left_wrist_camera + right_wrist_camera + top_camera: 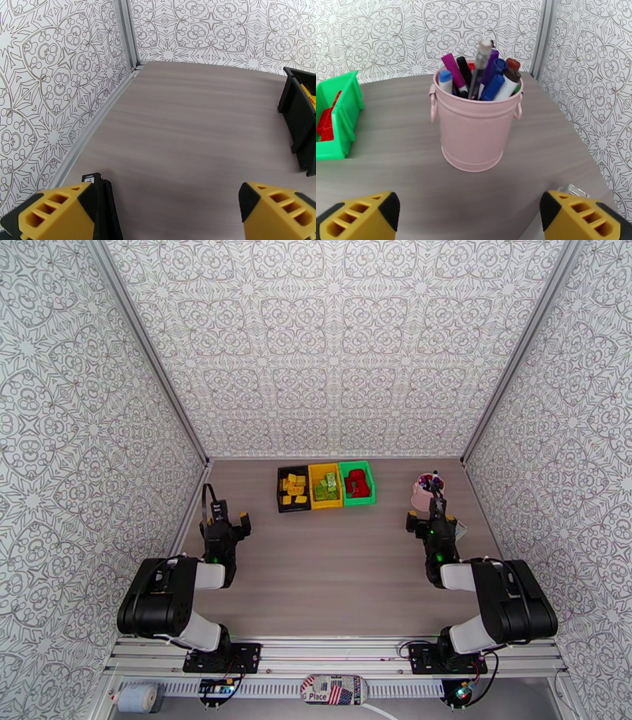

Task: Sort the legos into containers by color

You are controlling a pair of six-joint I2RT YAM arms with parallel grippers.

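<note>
Three containers stand side by side at the back middle of the table. The black bin (pixel 281 491) holds yellow legos (pixel 295 486), the yellow bin (pixel 325 505) holds light green legos (pixel 325 489), and the green bin (pixel 371 485) holds red legos (pixel 357 481). My left gripper (pixel 229 516) hangs open over bare table, left of the black bin (pixel 300 118). Its yellow fingertips (pixel 59 209) stand wide apart with nothing between them. My right gripper (pixel 431 513) is open too, just in front of the pink cup. The green bin (pixel 339 114) with red legos (pixel 326 122) lies to its left.
A pink cup (pixel 474 126) full of pens and markers stands right ahead of the right gripper (pixel 470 221), near the right wall. A small clear object (pixel 572 189) lies on the table by the right fingertip. Patterned walls close off the left, back and right sides.
</note>
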